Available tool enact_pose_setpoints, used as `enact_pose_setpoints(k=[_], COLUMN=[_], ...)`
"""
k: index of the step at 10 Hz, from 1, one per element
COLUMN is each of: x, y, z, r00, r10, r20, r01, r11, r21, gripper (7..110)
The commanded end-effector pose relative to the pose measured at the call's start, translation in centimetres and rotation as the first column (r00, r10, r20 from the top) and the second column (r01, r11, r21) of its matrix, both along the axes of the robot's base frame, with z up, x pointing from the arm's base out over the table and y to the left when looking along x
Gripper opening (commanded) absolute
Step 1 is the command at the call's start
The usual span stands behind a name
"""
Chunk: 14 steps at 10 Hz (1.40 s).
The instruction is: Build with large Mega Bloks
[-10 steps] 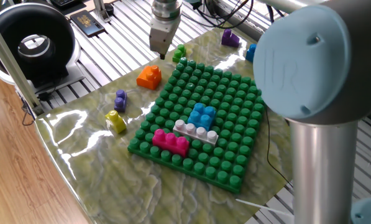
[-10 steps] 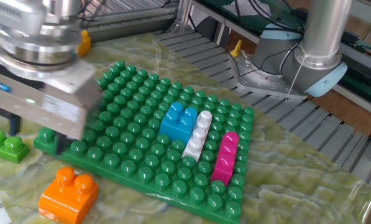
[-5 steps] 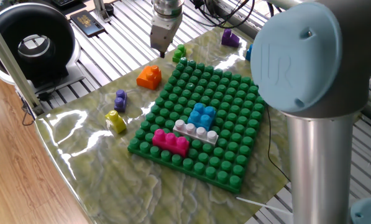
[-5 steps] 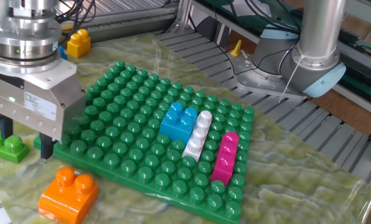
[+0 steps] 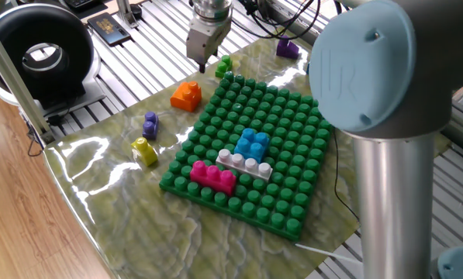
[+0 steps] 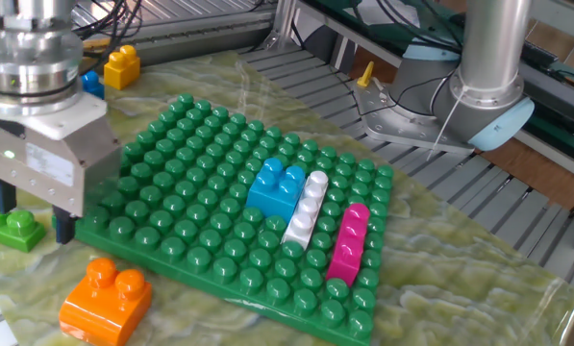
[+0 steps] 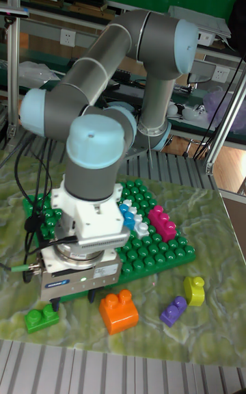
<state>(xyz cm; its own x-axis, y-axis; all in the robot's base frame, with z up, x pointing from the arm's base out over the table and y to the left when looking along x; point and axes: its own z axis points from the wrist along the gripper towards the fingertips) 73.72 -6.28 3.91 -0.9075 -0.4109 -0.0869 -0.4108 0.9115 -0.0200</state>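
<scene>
- since a second ago the gripper (image 5: 204, 65) has slid off the baseplate (image 5: 293, 132) toward the green brick (image 5: 224, 64).
- other fixed view: fingers (image 6: 63, 229) parted, empty, straddling nothing; orange brick (image 6: 105, 298) nearby.
- tall view: gripper (image 7: 73, 300) above green brick (image 7: 42, 316).

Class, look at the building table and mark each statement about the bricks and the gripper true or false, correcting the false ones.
1. Three bricks sit on the green baseplate: true, the light blue brick, white brick and magenta brick.
2. The white brick lies between the blue and magenta ones: true.
3. The orange brick is pressed onto the baseplate: false, it rests on the mat beside it.
4. The gripper holds the small green brick: false, the brick lies on the mat by its fingers.
5. The yellow brick is stacked on the purple brick: false, they lie apart.
</scene>
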Motion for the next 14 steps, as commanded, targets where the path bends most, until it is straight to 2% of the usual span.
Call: enact_pose_setpoints(k=[1,2,4,7,8,10,11,12,14], x=[0.9,0.5,0.6,2.4,2.5,2.6,2.9,2.4,1.7], y=[-3.3,-3.5,-3.8,-4.8,-4.8,-3.3,-3.8,-3.4,-4.0], z=[-2.3,-1.9,-1.7,-1.2,-0.7,-1.6,-2.2,-2.5,-2.9], r00=[0.998,0.999,0.998,0.995,0.994,0.997,0.996,0.996,0.993], r10=[0.049,0.047,0.058,0.096,0.101,0.078,0.084,0.087,0.108], r20=[0.029,0.014,0.013,0.032,0.029,0.004,0.002,-0.015,-0.049], r01=[-0.048,-0.047,-0.058,-0.094,-0.098,-0.077,-0.084,-0.087,-0.109], r11=[0.999,0.999,0.998,0.992,0.992,0.997,0.996,0.996,0.994], r21=[-0.019,-0.023,-0.039,-0.083,-0.083,-0.005,-0.016,0.002,-0.015], gripper=[66,66,66,66,88,88,88,88,88])
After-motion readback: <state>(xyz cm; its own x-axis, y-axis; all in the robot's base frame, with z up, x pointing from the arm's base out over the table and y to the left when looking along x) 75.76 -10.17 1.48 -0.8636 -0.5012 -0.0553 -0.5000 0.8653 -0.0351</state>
